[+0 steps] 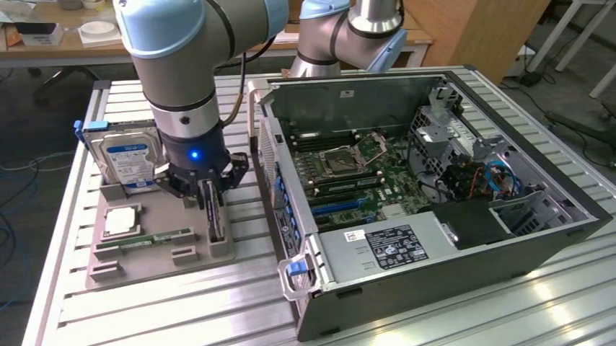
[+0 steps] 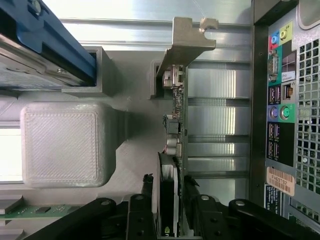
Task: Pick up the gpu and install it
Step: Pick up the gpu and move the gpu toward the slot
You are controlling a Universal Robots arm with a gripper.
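The gpu [image 1: 216, 229], a thin black rectangular expansion card with a silvery metal bracket [image 2: 186, 42] at one end, stands on its long edge in a slot of the pale grey moulded plastic holder tray [image 1: 192, 263]. The slot lies on the side of the tray nearest the open black tower computer case [image 1: 539, 238], which lies on its side to the exterior view's right of the tray. The black gripper [image 1: 212, 205] of the grey-and-blue arm is positioned directly above the card and straddles it. In the wrist view the card [image 2: 177, 115] runs edge-on out of the gripper [image 2: 169, 180], with the bracket end clear of it. Whether the gripper clamps the card or stands just off its faces cannot be determined. The card remains seated in the tray. The same tray carries a boxy hard drive with a blue-and-white label [image 1: 128, 160] standing upright, a square silver processor [image 1: 122, 220] lying flat, and a narrow green memory stick [image 1: 159, 237] standing on its long edge. Inside the case, the green motherboard [image 1: 356, 173] and the grey labelled power supply [image 1: 385, 249] are exposed. Tray and case both rest on the ribbed aluminium table [image 1: 192, 310].
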